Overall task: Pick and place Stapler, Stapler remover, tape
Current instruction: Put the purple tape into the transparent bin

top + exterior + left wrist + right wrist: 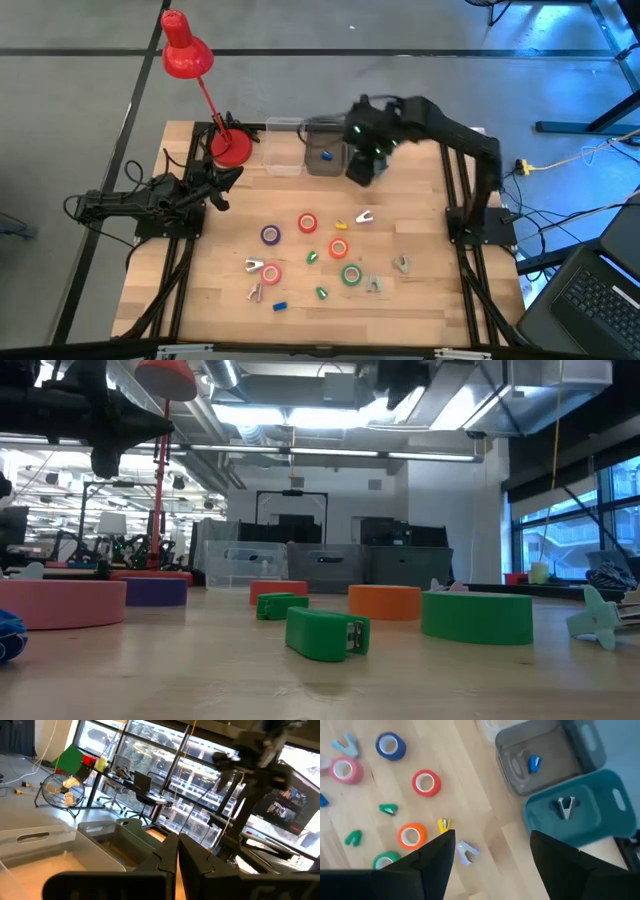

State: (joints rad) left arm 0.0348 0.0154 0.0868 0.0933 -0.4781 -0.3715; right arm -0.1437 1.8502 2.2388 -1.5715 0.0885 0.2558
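1. Your tape rolls still lie loose on the table [420, 310]: a red one [307, 223], a purple one [271, 235], an orange one [338, 249], a pink one [271, 273] and a green one [351, 274], grouped in the middle and well apart from the bins.
2. Small staplers are scattered among them, among them a green one [322, 293], another green one [311, 257], a blue one [280, 304] and a yellow one [341, 225]. Grey claw-shaped staple removers [401, 264] sit near the rolls too, one pale one [364, 216] just right of the yellow stapler.
3. At the far edge stand a clear bin [283, 158], a grey bin [322, 155] and a teal bin [580, 807]. The right wrist view shows a blue stapler [534, 763] already in the grey bin and a staple remover [565, 807] in the teal one.
4. Judge the job as barely begun: two pieces are sorted, all the tape and most of the small items are left.
5. Your right gripper [362, 165] hangs high over the far side, just beside the grey bin, pointing down; its fingers [437, 851] stand wide apart and hold nothing.
6. Your left gripper [222, 182] waits at the left edge near the red lamp [190, 60], aimed toward the bins, with its fingers [165, 857] pressed together and empty.
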